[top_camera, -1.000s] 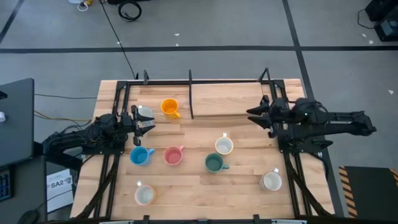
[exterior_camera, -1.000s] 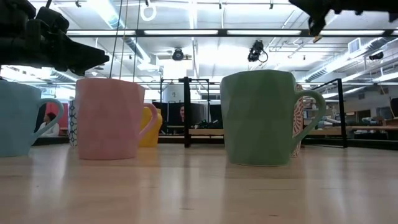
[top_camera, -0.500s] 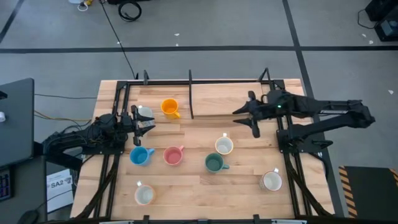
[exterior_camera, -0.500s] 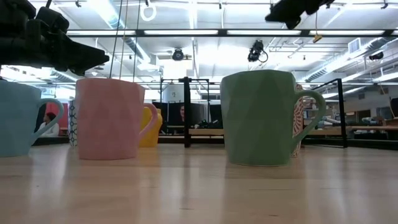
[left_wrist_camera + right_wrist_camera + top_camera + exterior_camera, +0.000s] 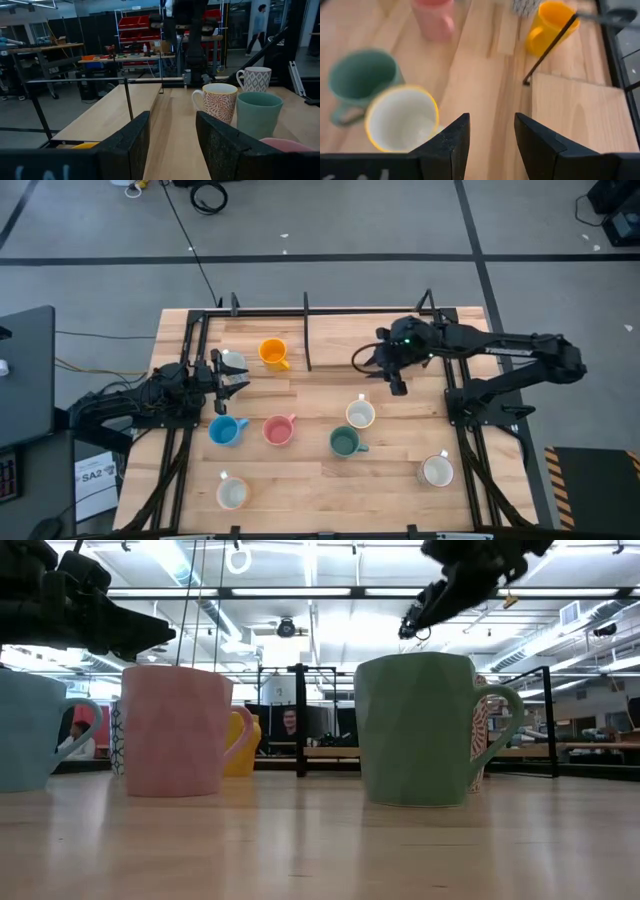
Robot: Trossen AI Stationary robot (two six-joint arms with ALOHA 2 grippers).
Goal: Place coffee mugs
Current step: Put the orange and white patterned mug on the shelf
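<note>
In the high view eight mugs stand upright on the table: orange [image 5: 273, 353], a white one [image 5: 231, 362] beside my left gripper, light blue [image 5: 226, 430], pink [image 5: 278, 429], a yellow-rimmed white one [image 5: 360, 415], teal-green [image 5: 345, 442], and two white ones [image 5: 436, 471] [image 5: 232, 494] near the front. My right gripper [image 5: 376, 374] hangs open in the air above the table's middle, far of the yellow-rimmed mug [image 5: 402, 120]. My left gripper [image 5: 236, 377] is open, level at the left side, holding nothing.
A raised wooden board [image 5: 370, 345] lies at the table's far right part, with a thin black upright bar [image 5: 307, 330] at its left edge. Black frame rails [image 5: 190, 350] run along both sides. Bare wood [image 5: 330, 490] shows at the near middle.
My right gripper has swung from the right side toward the table's left, out over the raised board and the middle, and has tipped its fingers downward. It has stayed open. The mugs and my left arm have kept still.
</note>
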